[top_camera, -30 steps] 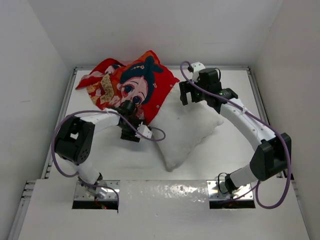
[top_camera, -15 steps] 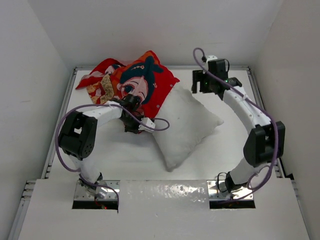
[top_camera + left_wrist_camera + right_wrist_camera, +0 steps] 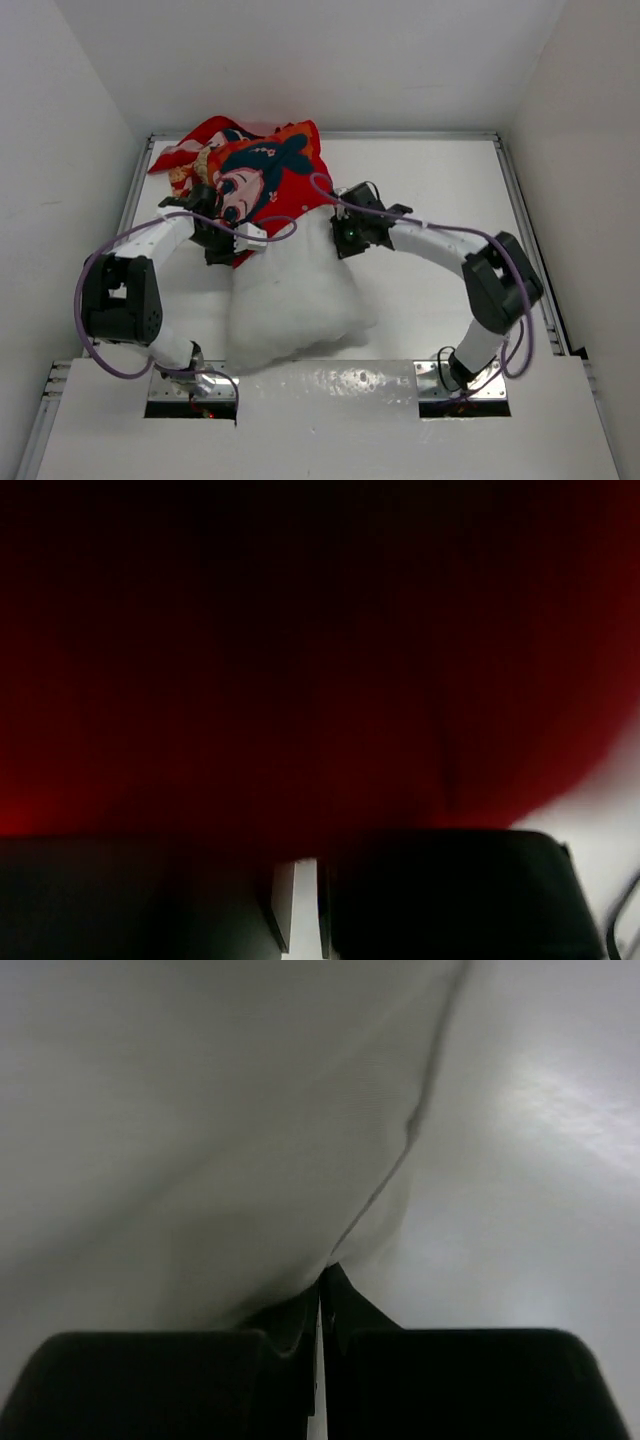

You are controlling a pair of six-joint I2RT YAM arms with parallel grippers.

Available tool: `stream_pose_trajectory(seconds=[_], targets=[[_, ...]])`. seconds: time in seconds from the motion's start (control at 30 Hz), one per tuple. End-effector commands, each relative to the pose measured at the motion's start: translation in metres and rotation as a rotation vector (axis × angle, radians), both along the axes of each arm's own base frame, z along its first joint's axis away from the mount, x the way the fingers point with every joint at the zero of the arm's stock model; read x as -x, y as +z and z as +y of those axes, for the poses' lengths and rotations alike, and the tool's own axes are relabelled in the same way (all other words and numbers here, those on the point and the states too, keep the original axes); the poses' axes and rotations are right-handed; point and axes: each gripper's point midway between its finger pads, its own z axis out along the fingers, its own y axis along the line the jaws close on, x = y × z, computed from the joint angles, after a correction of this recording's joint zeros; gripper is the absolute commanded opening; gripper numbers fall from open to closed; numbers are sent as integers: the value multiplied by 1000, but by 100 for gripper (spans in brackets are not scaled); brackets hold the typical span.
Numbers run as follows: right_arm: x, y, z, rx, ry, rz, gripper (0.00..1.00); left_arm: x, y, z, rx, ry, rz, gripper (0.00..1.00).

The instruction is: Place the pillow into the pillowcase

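Both arms bow out at the elbows and reach in toward the pillow (image 3: 290, 300). Left gripper (image 3: 222, 250) sits at its far-left corner, clamped on the pillowcase (image 3: 265, 180). Right gripper (image 3: 320, 1285) is at its far-right edge, pinching pillow fabric tight.

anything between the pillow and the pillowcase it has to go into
Nothing visible. The far end of the pillow touches the near edge of the pillowcase. I cannot tell whether that edge is the open mouth.
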Motion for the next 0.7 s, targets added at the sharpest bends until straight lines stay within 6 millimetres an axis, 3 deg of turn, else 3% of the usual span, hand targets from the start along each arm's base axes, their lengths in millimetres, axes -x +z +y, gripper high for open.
stream_pose_trajectory(seconds=[0.0, 0.1, 0.13, 0.2, 0.23, 0.33, 0.37, 0.4, 0.43, 0.53, 0.67], targets=[[18, 78, 39, -250, -9, -98, 0, 23, 6, 10, -41, -73, -16, 0], [23, 92, 33, -244, 3, -125, 15, 32, -4, 31, -94, -70, -24, 0], [18, 95, 27, -203, 14, -163, 25, 32, -7, 36, -107, -59, -21, 0], [9, 90, 9, -139, -17, -176, 33, 31, -11, 42, -117, -54, -19, 0], [-4, 91, -4, -146, -52, -178, 34, 32, -12, 44, -127, -56, -18, 0], [-25, 94, -15, -248, -74, -164, 40, 31, -13, 46, -138, -66, -24, 0], [-48, 100, -28, -281, -124, -204, 43, 31, -13, 47, -145, -66, -29, 0], [-59, 100, -32, -294, -136, -213, 46, 31, -13, 48, -149, -67, -31, 0], [-76, 101, -30, -304, -139, -216, 52, 32, -14, 49, -154, -69, -29, 0], [-104, 97, -19, -306, -101, -221, 67, 35, -16, 50, -162, -74, -12, 0], [-114, 87, 0, -381, -49, -220, 80, 36, -15, 52, -171, -79, -11, 0]])
